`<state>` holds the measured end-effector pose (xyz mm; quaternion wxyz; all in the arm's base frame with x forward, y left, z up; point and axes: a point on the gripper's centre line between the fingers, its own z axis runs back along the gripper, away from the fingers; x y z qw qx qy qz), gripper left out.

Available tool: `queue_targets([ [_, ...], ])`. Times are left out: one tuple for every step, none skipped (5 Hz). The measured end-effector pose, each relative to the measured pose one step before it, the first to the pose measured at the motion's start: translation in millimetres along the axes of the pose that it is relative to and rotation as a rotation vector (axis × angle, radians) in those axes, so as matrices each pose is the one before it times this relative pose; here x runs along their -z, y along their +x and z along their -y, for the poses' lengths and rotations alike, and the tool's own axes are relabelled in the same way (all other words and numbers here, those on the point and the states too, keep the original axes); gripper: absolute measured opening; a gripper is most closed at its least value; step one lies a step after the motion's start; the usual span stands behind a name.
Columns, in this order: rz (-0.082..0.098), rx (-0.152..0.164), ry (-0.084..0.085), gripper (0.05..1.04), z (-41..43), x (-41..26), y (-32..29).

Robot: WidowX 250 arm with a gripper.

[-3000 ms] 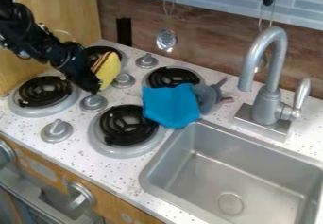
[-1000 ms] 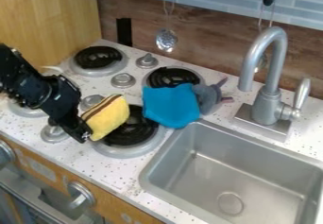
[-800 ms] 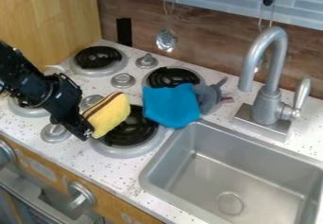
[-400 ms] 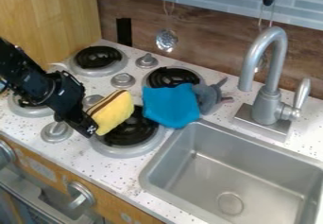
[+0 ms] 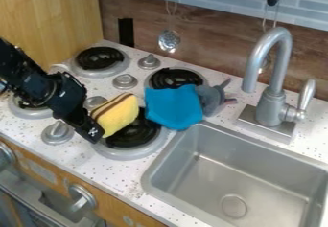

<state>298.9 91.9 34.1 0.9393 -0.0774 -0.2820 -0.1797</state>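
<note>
Gripper (image 5: 95, 132) touches yellow toy (image 5: 118, 117) at black burner (image 5: 142, 136).

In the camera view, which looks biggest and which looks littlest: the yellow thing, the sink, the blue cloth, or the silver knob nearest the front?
Largest to smallest, as they look there:
1. sink
2. blue cloth
3. yellow thing
4. silver knob nearest the front

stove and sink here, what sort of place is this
Probably a toy kitchen set up for a robot: a stove top with black coil burners, a metal sink with a tall faucet beside it, and a black robot arm over the burners.
</note>
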Motion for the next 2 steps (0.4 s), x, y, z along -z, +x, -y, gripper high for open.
queue_targets([
  [0.0479,0.0505,0.07,1.009,0.9,-24.93,12.9],
  [0.0615,0.0857,0.1,1.005,-1.66,-35.03,12.62],
])
